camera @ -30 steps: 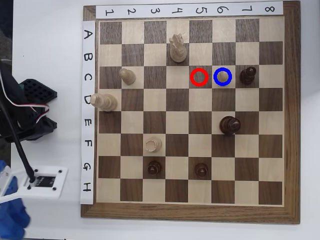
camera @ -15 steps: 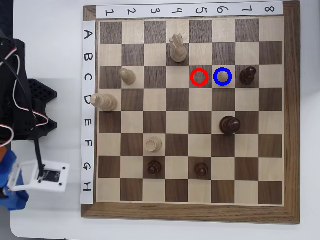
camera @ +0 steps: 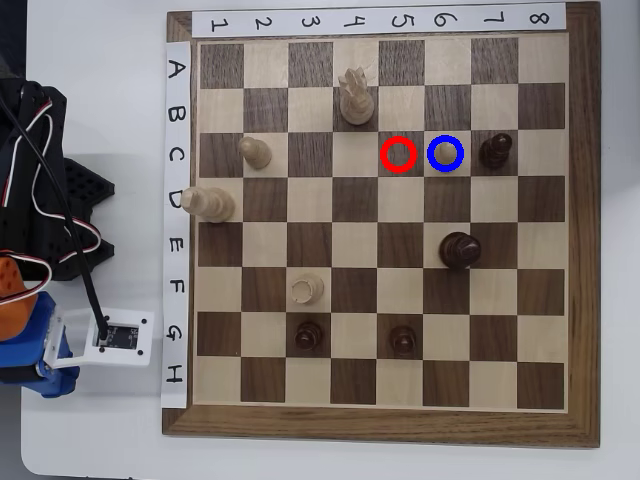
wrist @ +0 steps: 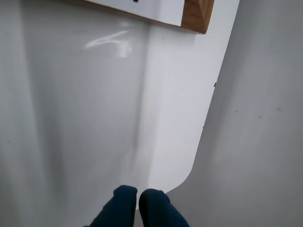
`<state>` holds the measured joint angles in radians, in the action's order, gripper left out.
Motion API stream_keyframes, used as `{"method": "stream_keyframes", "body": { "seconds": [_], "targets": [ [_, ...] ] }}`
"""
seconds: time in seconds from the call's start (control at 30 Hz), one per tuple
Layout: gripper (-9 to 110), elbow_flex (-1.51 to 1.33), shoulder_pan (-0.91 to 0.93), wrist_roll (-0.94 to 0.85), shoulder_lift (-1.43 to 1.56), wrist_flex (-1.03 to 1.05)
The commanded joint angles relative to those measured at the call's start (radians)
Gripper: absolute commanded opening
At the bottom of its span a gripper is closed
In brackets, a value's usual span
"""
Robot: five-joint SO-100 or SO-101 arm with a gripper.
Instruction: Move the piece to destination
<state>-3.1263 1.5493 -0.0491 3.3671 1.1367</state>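
Blue gripper sits at the bottom of the wrist view, its two fingers pressed together with nothing between them. It looks parked rather than working. Under it is the bare white table, near the table's rounded corner. Only a wooden corner of the board shows at the top edge of this view.

From overhead, the arm is folded up off the board's left edge, on the table's left side beside the letter strip. Nothing of it reaches over the squares, so every piece is in clear sight.

The piece stands upright on the destination, the light square C6 inside the blue ring. It is hard to pick out, pale on pale. The red ring on dark C5 just beside it is empty, probably the start square. A dark pawn on C7 is the near neighbour on the other side, apart from the piece. Another pale pawn is on C2, well apart.

My read: the move looks done and the arm is clear of the board.
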Motion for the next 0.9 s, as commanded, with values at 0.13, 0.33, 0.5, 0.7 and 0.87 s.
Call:
{"method": "stream_keyframes", "body": {
  "seconds": [0.13, 0.33, 0.5, 0.7, 0.87],
  "targets": [
    [0, 0.002, 0.020, -0.006, 0.058, -0.040],
    [0, 0.003, 0.023, -0.008, 0.058, -0.037],
    [0, 0.003, 0.017, -0.067, 0.058, -0.037],
    [0, 0.003, 0.012, -0.086, 0.058, -0.035],
    [0, 0.003, 0.015, -0.081, 0.058, -0.035]
  ]
}}
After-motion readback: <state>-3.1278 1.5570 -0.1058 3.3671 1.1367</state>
